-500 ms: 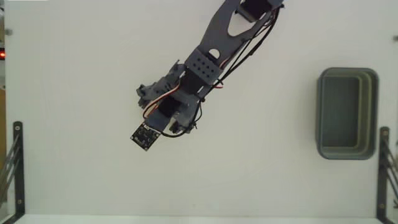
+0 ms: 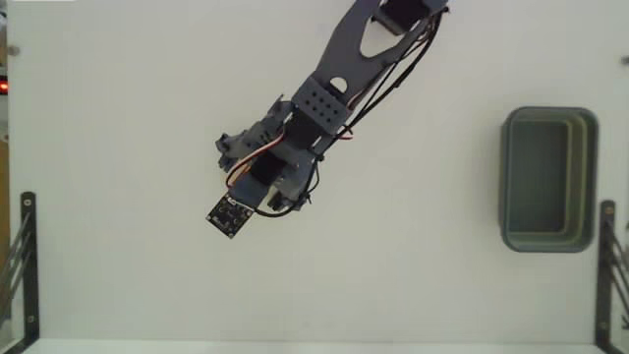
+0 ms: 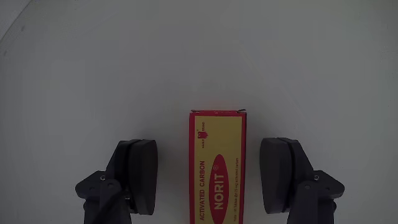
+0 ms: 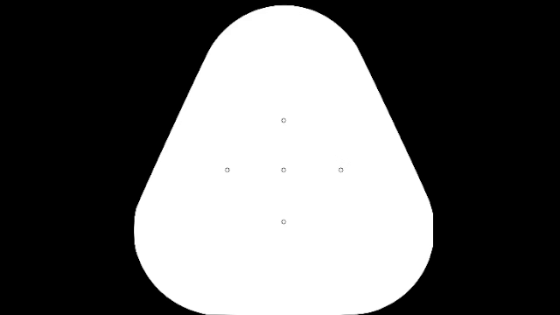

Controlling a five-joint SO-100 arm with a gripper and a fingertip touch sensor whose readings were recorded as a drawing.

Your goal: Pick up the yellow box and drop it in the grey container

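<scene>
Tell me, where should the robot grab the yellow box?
Probably across its two long sides, coming straight down from above. In the wrist view the yellow box lies flat on the white table, its narrow width already between the open fingers, a gap on each side. The gripper likely only needs closing.

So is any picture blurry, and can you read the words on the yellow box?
In the wrist view the yellow box is sharp enough to read NORIT, lit evenly with only a faint shadow. In the fixed view the table is washed-out white, and the grey container looks a little soft.
</scene>
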